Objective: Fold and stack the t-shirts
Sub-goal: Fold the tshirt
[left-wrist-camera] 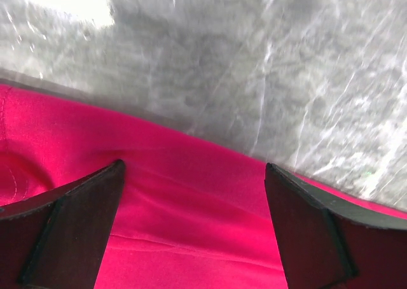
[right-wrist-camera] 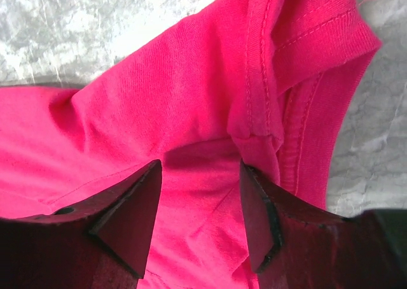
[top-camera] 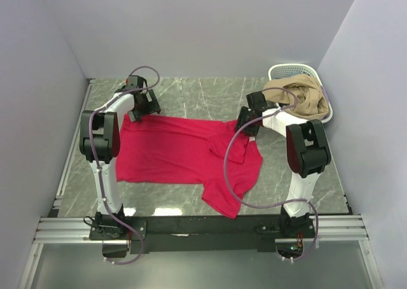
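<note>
Flat across the grey-veined, glossy marble-look desk (top-camera: 191, 95) lies the crimson-red t-shirt (top-camera: 172, 152), its soft knit body stretched wide to the left while the right part is rumpled, with one flap folded over itself and a lower corner trailing toward the near edge. The left hand (left-wrist-camera: 194, 169) hangs at the shirt's far left edge with its dark, wedge-shaped fingers (left-wrist-camera: 76, 219) spread wide apart; smooth red cloth with a faint crease fills the gap between them and bare stone shows just beyond the curved cloth edge. The right hand (right-wrist-camera: 200, 165) sits over the shirt's far right part, its two dark fingers (right-wrist-camera: 130, 219) standing partly apart with red fabric lying under and between them, nothing visibly pinched. Just past its fingertips a stitched hem (right-wrist-camera: 305, 41) with two parallel rows of thread bunches into a small thick fold, one loose thread fraying at its tip. In the far right corner a white plastic lattice basket (top-camera: 289, 69) holds a tan garment (top-camera: 299, 97), crumpled and draped over its rim
</note>
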Tool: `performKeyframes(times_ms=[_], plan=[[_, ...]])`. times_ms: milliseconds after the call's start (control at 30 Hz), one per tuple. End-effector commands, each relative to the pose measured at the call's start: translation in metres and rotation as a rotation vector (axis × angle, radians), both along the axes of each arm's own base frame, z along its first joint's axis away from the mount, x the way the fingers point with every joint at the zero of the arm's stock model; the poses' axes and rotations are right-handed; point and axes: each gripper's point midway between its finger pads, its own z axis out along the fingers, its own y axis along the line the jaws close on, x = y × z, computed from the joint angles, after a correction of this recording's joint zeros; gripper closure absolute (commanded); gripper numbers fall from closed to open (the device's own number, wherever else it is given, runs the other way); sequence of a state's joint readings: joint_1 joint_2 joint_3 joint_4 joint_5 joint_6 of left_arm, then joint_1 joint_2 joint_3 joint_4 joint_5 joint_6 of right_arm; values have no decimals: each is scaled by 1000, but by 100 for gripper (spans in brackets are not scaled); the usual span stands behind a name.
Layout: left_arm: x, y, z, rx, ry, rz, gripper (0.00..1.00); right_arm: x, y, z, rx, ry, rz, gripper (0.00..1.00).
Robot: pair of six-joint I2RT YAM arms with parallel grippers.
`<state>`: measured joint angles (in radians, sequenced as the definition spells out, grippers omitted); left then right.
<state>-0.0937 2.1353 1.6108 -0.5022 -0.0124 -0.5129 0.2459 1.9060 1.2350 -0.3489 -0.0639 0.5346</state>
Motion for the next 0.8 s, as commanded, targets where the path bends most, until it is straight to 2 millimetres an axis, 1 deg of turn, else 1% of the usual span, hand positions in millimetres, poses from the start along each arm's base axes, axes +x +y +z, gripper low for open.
performKeyframes(times_ms=[0,67,100,133,167,200,233,267,300,333,367,400,433,467,500,533,567,600,633,667,700,733,767], plan=[[-5,12,-29,3,70,19,0,0,-10,-7,-24,74,-26,43],[-4,14,-31,5,73,21,1,4,-7,-2,-15,78,-7,44],[-3,12,-30,-8,72,12,1,19,-4,12,-12,38,-2,43],[-3,11,-32,-8,77,7,0,25,-4,12,-18,36,-1,43],[-3,11,-32,-7,80,5,0,27,-5,12,-24,58,4,42],[-2,11,-32,-6,80,4,0,48,-3,29,-11,14,0,42],[-2,11,-32,-9,80,3,1,53,-2,17,-14,44,5,43],[-2,12,-31,-8,79,8,1,66,0,30,-11,21,4,43],[-3,11,-33,-10,83,7,1,74,-1,31,-17,14,-3,43],[-4,11,-31,-12,80,11,1,80,-3,20,-20,30,-11,42],[-5,12,-31,-14,81,16,1,92,0,33,-1,11,-7,42],[-10,11,-35,-16,91,18,1,97,-1,19,-2,39,-13,42],[-9,9,-30,-31,74,22,0,103,0,18,2,38,-11,43],[-11,7,-30,-41,71,24,1,113,2,29,12,22,-11,42],[-18,6,-35,-48,83,23,1,116,2,16,10,43,-12,43],[-18,5,-30,-51,72,29,0,120,1,15,9,41,-16,42],[-19,7,-29,-47,67,35,1,127,-1,20,7,27,-23,42],[-22,8,-30,-39,73,41,0,128,-4,14,-8,41,-28,43],[-23,11,-30,-24,78,50,0,128,-5,16,-18,40,-27,43],[-25,17,-30,0,86,67,1,124,-9,12,-30,47,-30,43],[-24,18,-29,6,84,72,0,124,-12,24,-35,23,-39,43],[-24,19,-27,5,81,75,1,121,-10,28,-21,13,-26,42],[-22,17,-24,-4,73,72,1,117,-10,23,-15,-7,-12,42]])
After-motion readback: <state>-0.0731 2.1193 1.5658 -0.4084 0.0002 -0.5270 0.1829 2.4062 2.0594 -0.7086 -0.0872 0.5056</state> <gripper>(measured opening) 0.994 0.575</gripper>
